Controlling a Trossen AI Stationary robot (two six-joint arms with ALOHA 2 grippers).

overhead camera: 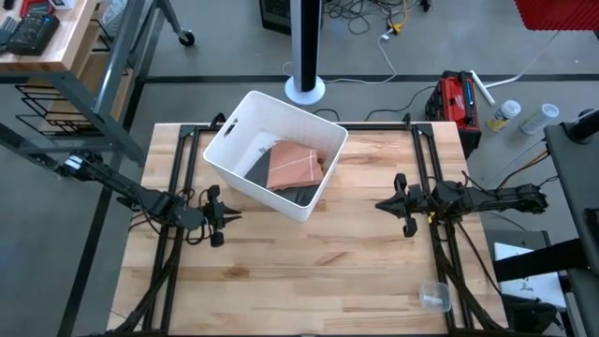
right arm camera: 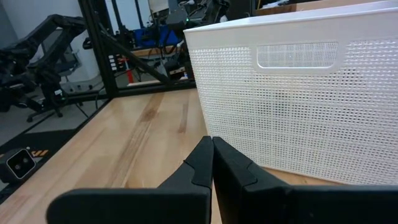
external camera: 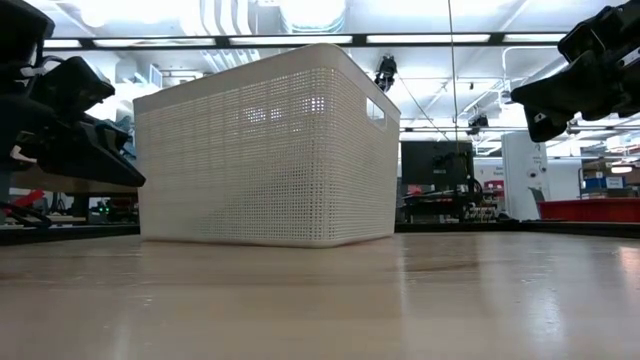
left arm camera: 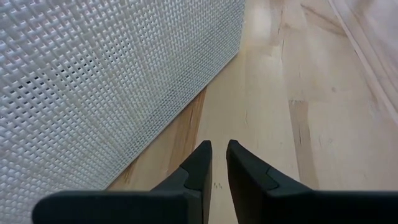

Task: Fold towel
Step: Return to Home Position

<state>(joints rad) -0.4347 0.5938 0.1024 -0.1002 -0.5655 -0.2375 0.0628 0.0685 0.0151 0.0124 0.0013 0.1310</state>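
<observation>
A: The left gripper (overhead camera: 225,216) first: open or closed?
B: Parted by a thin slit, clasping nothing, with a strip of the worktop (left arm camera: 323,124) showing between the fingers (left arm camera: 196,171). Hanging low, just beside the white bin (overhead camera: 236,150), its mesh wall running along one side.

A: And the right gripper (overhead camera: 386,204)?
B: Pressed tight together, empty. Facing the left gripper across the worktop, well apart from it. Between the two, the bin's nearest corner, about midway.

A: Towels?
B: Inside the bin, just beyond the left gripper and farther off from the right one. On top, the brown squared towel (overhead camera: 296,167), folded flat. Underneath, the gray towel (overhead camera: 301,195), mostly covered, only dark edges poking out. Anything lower: impossible to tell.

A: From table height?
B: Nothing of the towels, hidden completely behind the bin's mesh walls. Same from both wrists. Both arms cut off there by the picture's edges, only dark housings showing.

A: Around the edges?
B: A clear plastic cup (overhead camera: 433,296) on the worktop, behind the right gripper toward the near edge, well apart. A red toolbox (overhead camera: 456,97) off the worktop, on the floor past the right arm. A white pole base (overhead camera: 305,90) on the floor beyond the bin.
</observation>
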